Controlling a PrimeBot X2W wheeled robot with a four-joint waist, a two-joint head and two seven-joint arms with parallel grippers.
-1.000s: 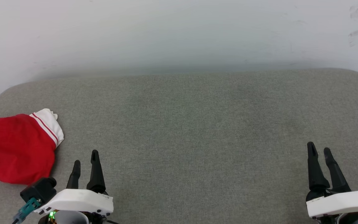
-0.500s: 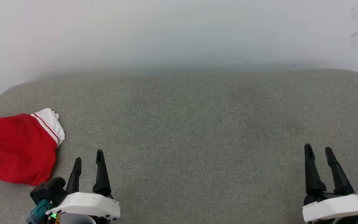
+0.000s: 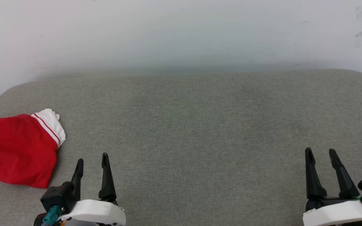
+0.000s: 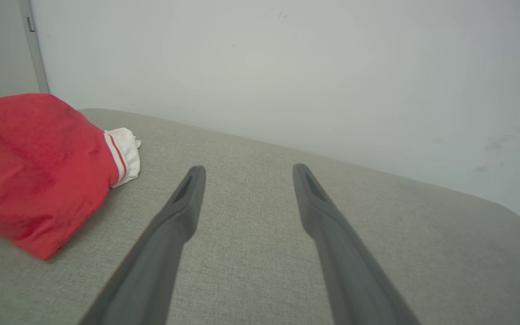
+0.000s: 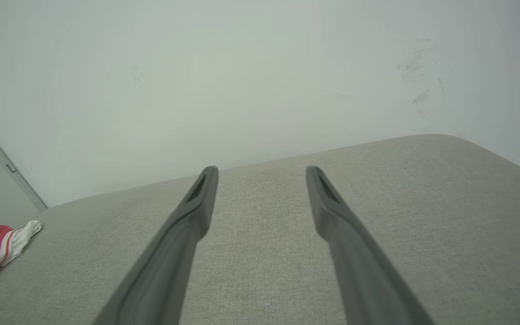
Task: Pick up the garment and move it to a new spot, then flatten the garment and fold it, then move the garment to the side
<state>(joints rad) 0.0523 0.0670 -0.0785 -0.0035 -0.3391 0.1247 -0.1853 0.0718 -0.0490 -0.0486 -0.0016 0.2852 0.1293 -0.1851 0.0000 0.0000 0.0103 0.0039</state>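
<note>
The garment [image 3: 17, 150] lies bunched in a red heap at the left end of the grey cushion [image 3: 187, 125], close to its near edge, one white sleeve with a red stripe turned up at the far right of the heap; it touches neither hand. The left hand [image 3: 93, 158] hangs just beside the heap's near right corner, over bare cushion, its two dark fingers released and spread with nothing between them; in the left wrist view the garment [image 4: 30, 167] sits off to the left of the fingers, apart from them. The right hand [image 3: 320, 150] is well apart, at the cushion's right end near the front edge, also released and empty; its wrist view catches the sleeve at the far left. Against a second ago the garment has stayed where it was; the left hand has slid a little rightward and back toward the front edge, away from the heap; the right hand has eased slightly leftward and back.
</note>
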